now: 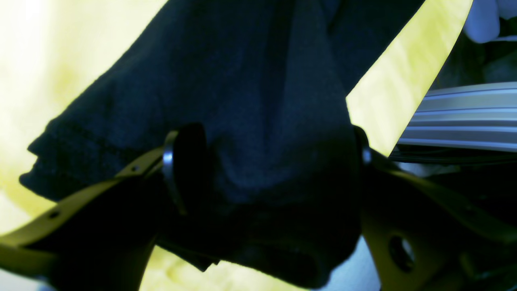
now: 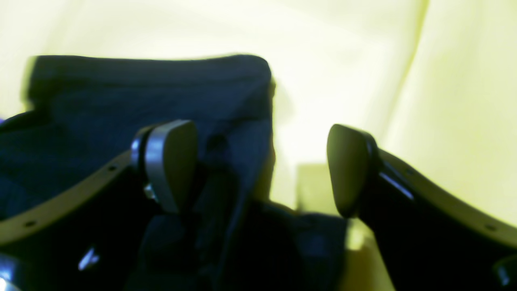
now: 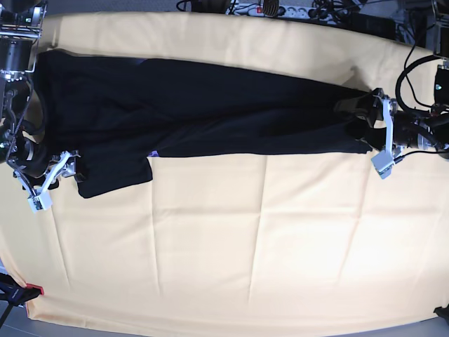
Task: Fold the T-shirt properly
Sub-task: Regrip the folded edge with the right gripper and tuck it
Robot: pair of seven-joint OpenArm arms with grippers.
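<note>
The black T-shirt [image 3: 210, 112] lies as a long folded band across the far half of the table, with a sleeve flap [image 3: 112, 172] sticking out at its left end. A small purple bit [image 3: 154, 153] of print peeks from its near edge. My left gripper [image 3: 372, 130] is at the shirt's right end. Its jaws stand partly open, with bunched black fabric [image 1: 258, 121] lying between the fingers [image 1: 181, 161]. At the shirt's left end, my right gripper [image 2: 258, 165] is open, and its left finger [image 2: 169, 161] hovers above the shirt. In the base view my right gripper [image 3: 59, 172] sits beside the sleeve.
A pale yellow cloth [image 3: 245, 239] covers the whole table. A power strip and cables [image 3: 280, 8] lie beyond the far edge. An aluminium rail [image 1: 464, 117] runs close to the left gripper. A red-tipped clamp [image 3: 31, 289] sits at the near left corner.
</note>
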